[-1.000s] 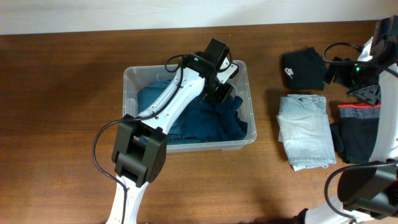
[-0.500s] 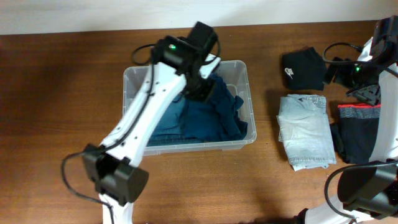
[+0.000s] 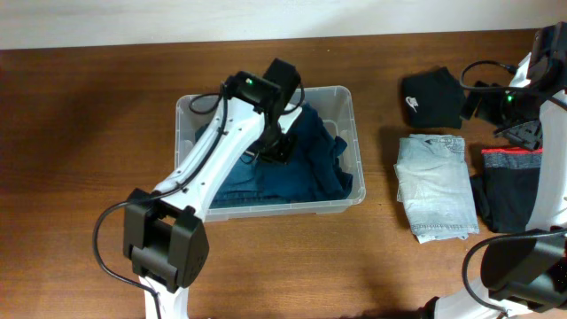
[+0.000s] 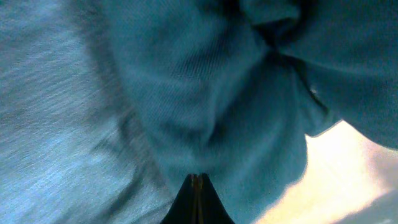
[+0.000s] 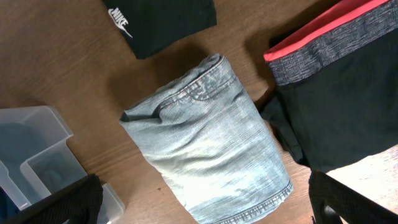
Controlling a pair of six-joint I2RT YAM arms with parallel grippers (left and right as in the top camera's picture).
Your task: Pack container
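The clear plastic container [image 3: 346, 96] stands at the table's middle and holds dark blue garments [image 3: 312, 170]. My left gripper [image 3: 274, 147] is down inside it, fingers shut together with their tips against the blue cloth [image 4: 186, 93]; they seem to be pinching some of it. My right gripper [image 3: 526, 131] hovers at the far right, wide open and empty, above folded light-wash jeans [image 5: 205, 149]. A corner of the container shows in the right wrist view [image 5: 37, 149].
To the right of the container, on the wooden table, lie the light jeans [image 3: 434, 186], a black Nike garment [image 3: 431, 97] [image 5: 161, 18], and a black garment with a red and grey waistband [image 3: 514, 190] [image 5: 348, 106].
My left gripper has moved from the container's back right toward its middle and slightly higher. The right arm has not moved.
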